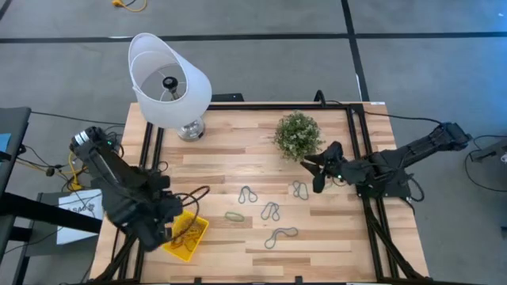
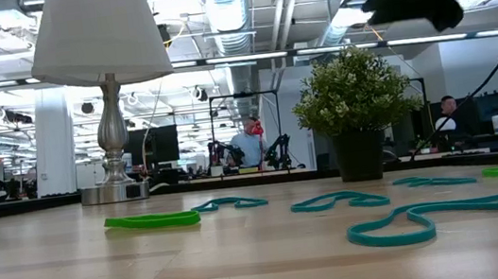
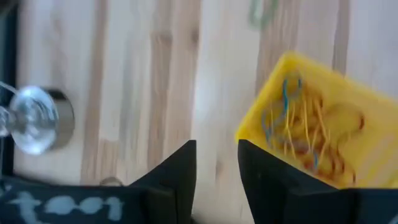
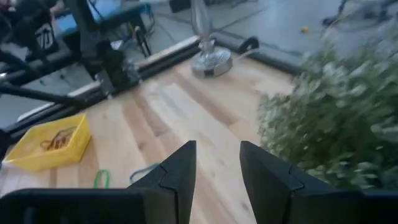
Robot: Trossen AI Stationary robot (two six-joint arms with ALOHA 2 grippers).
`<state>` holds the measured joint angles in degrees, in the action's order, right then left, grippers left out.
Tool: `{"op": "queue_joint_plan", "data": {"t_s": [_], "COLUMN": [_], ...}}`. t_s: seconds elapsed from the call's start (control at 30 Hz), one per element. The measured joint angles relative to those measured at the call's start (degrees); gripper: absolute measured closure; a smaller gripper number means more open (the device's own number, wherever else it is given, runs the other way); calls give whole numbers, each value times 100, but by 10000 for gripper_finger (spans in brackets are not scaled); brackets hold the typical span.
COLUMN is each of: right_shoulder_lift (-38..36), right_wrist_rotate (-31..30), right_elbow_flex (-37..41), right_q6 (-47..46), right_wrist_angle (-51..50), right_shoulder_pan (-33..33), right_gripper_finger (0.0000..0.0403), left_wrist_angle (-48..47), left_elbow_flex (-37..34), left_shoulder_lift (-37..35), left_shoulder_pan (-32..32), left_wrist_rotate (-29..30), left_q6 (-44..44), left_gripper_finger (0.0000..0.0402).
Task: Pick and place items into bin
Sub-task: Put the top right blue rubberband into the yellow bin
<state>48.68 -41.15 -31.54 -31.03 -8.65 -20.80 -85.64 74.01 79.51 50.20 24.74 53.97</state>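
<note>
The yellow bin [image 1: 188, 234] sits near the table's near-left corner and holds several yellow, blue and reddish loops [image 3: 305, 134]. More grey-teal loops [image 1: 271, 211] and two green loops [image 1: 234, 215] lie flat on the wood mid-table; the low view shows them too [image 2: 338, 201]. My left gripper [image 1: 162, 228] is open, just left of the bin [image 3: 317, 124], and holds nothing [image 3: 217, 168]. My right gripper [image 1: 321, 170] is open [image 4: 217, 168]. It hangs above the table beside the potted plant [image 1: 299, 134], clear of the loops.
A white-shaded lamp [image 1: 169, 83] stands at the far left on a metal base [image 3: 37, 118]. The potted plant [image 4: 336, 118] is close beside my right gripper. A black frame rail [image 1: 356, 150] runs along the table's right side. Bare wood lies between bin and loops.
</note>
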Motion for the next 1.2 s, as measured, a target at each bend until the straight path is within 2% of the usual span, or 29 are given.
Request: {"op": "queue_joint_plan", "data": {"t_s": [0.2,0.33,0.47,0.7,0.83,1.2], "right_shoulder_lift": [927,1557,2148,3058,3575,4411], "right_wrist_rotate": [1152,1452,1443,1431,1581,1433], "right_elbow_flex": [3,-1,-1,-1,-10,-558], "right_q6": [209,332,-218,-1275,-1708,-1705], "right_wrist_angle": [278,274,225,-383,-576,-625], "right_shoulder_pan": [169,-54,-232,-248,-229,-163], "right_gripper_finger": [284,284,284,284,284,285], "left_wrist_angle": [-218,-127,436,2189,3181,3411], "left_elbow_flex": [-515,-1189,-2065,-3199,-3589,-3655], "left_shoulder_lift": [-763,-1158,-1394,-1379,-1382,-1382], "left_shoulder_pan": [712,908,964,961,959,959], "left_wrist_rotate": [1796,2307,2598,3172,3714,4493], "left_q6": [1312,2076,2481,2670,2233,2118], "left_gripper_finger": [292,292,292,292,292,292]}}
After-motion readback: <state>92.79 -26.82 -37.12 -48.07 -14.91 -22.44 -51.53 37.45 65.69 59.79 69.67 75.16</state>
